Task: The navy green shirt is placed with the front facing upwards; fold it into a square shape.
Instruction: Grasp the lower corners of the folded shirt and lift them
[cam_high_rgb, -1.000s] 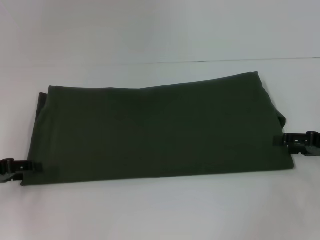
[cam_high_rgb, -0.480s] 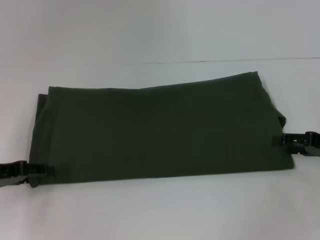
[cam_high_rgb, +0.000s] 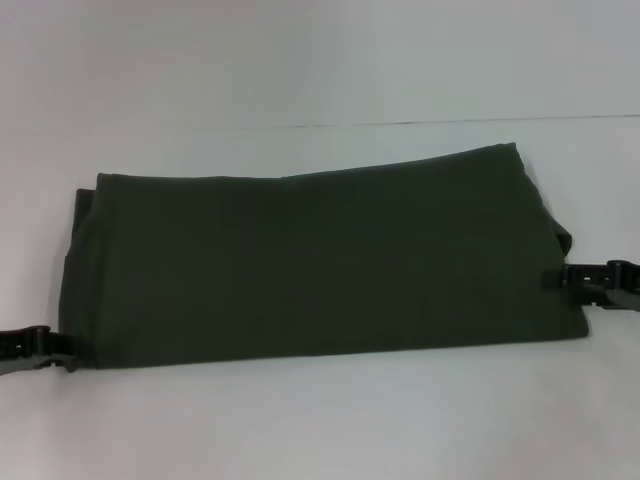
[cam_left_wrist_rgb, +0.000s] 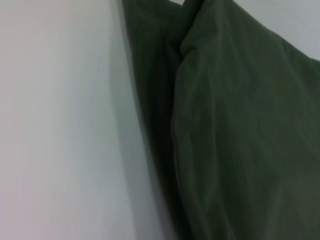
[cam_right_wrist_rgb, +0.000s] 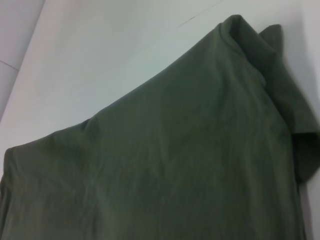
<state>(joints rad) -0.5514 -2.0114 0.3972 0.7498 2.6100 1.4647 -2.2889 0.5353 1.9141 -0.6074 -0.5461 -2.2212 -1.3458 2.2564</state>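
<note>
The dark green shirt (cam_high_rgb: 320, 255) lies flat on the white table (cam_high_rgb: 320, 425) as a long, wide band with plain fabric up; no print or collar shows. My left gripper (cam_high_rgb: 62, 345) sits low at the shirt's near left corner, touching its edge. At the right edge my right gripper (cam_high_rgb: 560, 277) meets the cloth just below a sleeve flap (cam_high_rgb: 563, 238) that sticks out. The left wrist view shows the shirt (cam_left_wrist_rgb: 240, 130) with layered left edges, and the right wrist view shows the shirt (cam_right_wrist_rgb: 175, 160) with that flap (cam_right_wrist_rgb: 295, 115). Neither wrist view shows its own gripper.
White table surface surrounds the shirt on all sides. A thin dark seam line (cam_high_rgb: 450, 122) runs across the table behind the shirt. No other objects are in view.
The left gripper first pushed right over the shirt's near left corner, then drew back left to the cloth's edge. That corner has moved in to the right, but the right gripper and the rest of the shirt have hardly moved.
</note>
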